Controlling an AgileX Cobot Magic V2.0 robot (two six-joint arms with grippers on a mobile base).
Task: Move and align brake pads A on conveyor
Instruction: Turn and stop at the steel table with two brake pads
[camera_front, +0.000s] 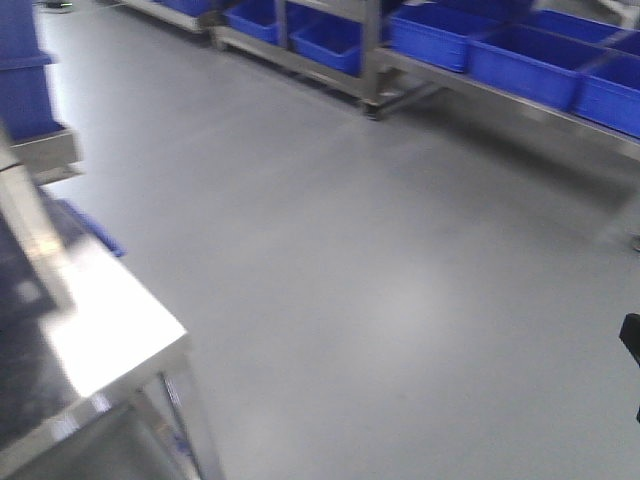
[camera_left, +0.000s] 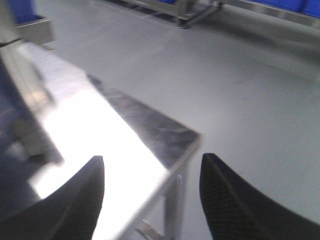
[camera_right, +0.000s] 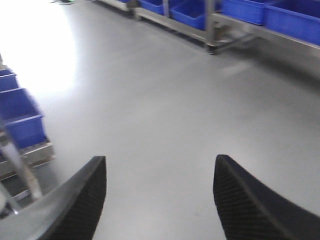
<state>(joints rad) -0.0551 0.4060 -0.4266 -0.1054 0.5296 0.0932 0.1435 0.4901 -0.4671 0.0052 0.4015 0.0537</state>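
While both tools hang spread and empty, the left gripper (camera_left: 152, 167) over the steel table (camera_left: 150, 125) corner and the right gripper (camera_right: 160, 167) above bare floor (camera_right: 165, 100), I'd keep the base rolling gently towards the conveyor. One of brake pads A shows at the left edge of the left wrist view. Blur smears everything, even the far blue bins (camera_front: 520, 55).

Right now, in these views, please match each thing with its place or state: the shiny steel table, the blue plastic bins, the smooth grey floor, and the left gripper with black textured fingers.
Things
1. shiny steel table
2. blue plastic bins
3. smooth grey floor
4. left gripper

Place or state
A. open, holding nothing
B. along the top of the front view
C. lower left of the front view
D. fills the middle of the front view

Pairs: 1-C, 2-B, 3-D, 4-A
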